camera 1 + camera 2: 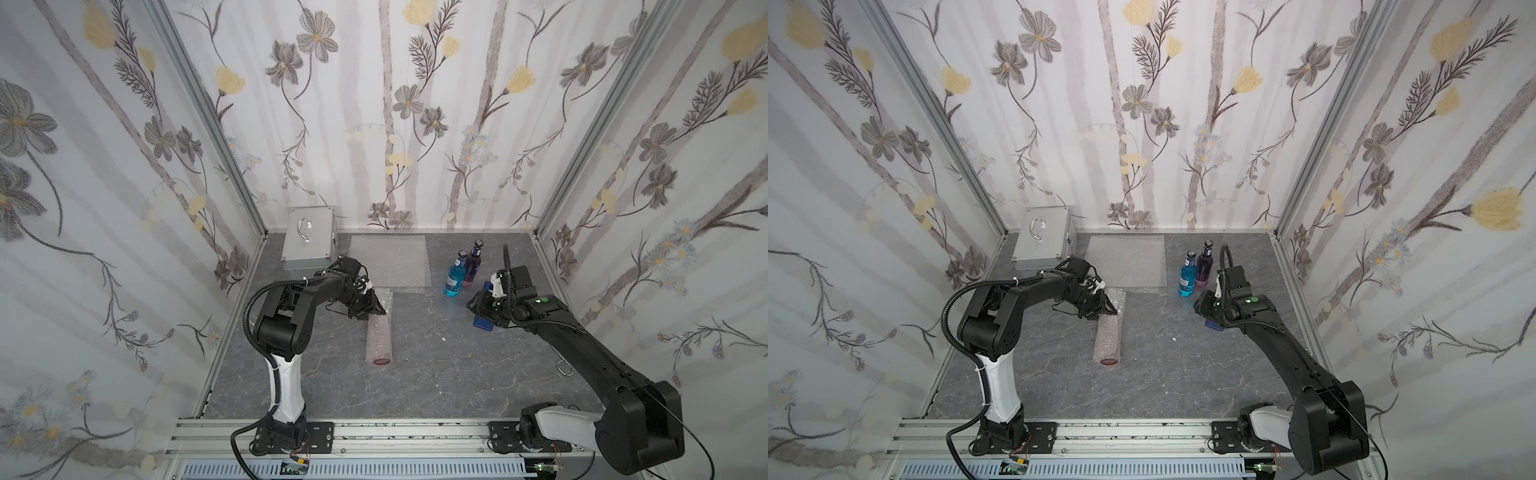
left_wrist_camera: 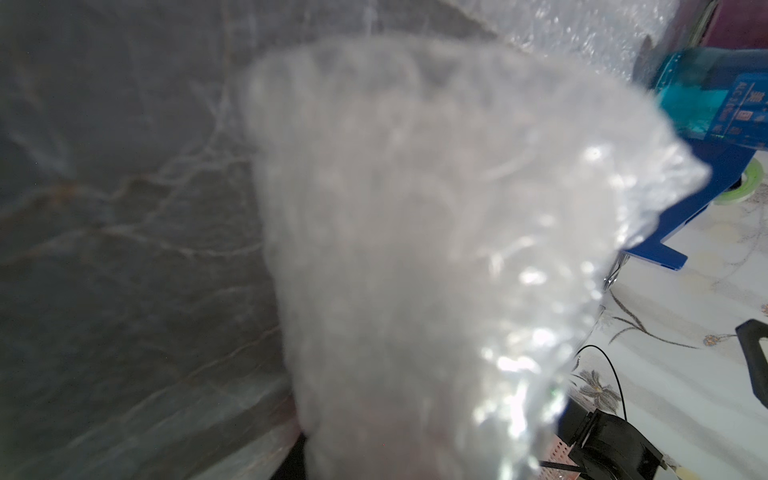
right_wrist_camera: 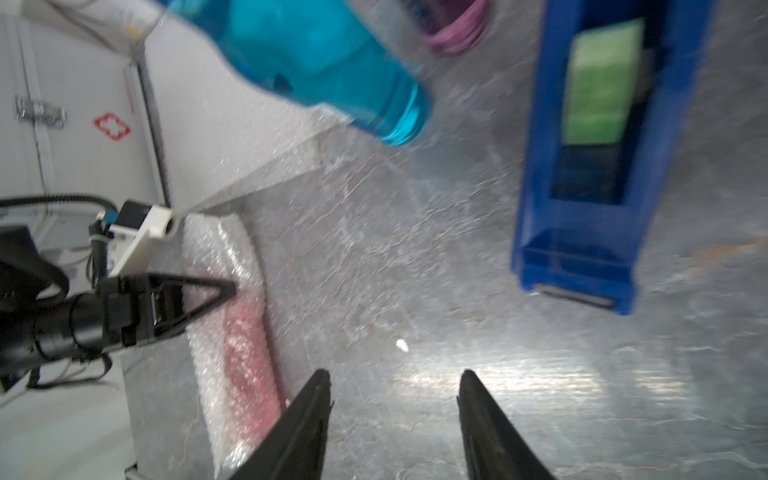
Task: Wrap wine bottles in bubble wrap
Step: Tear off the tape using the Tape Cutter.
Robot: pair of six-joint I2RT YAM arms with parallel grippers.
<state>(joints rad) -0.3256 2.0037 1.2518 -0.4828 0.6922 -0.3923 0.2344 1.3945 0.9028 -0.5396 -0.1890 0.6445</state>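
A red wine bottle rolled in bubble wrap (image 1: 379,338) (image 1: 1108,338) lies mid-table, base toward the front. My left gripper (image 1: 375,308) (image 1: 1105,308) is shut on the loose wrap at its neck end; that wrap (image 2: 436,249) fills the left wrist view and hides the jaws. In the right wrist view the left fingers (image 3: 216,293) taper onto the wrap (image 3: 245,357). A blue bottle (image 1: 454,278) (image 3: 324,62) and a purple bottle (image 1: 471,266) stand upright at the back right. Flat bubble wrap sheets (image 1: 390,262) lie at the back. My right gripper (image 3: 395,374) (image 1: 473,305) is open and empty over bare table.
A blue tape dispenser (image 1: 483,323) (image 3: 582,187) sits partly under the right wrist, just in front of the bottles. A silver metal case (image 1: 309,241) stands at the back left, behind the left arm. A small wire hook (image 1: 563,368) lies by the right wall.
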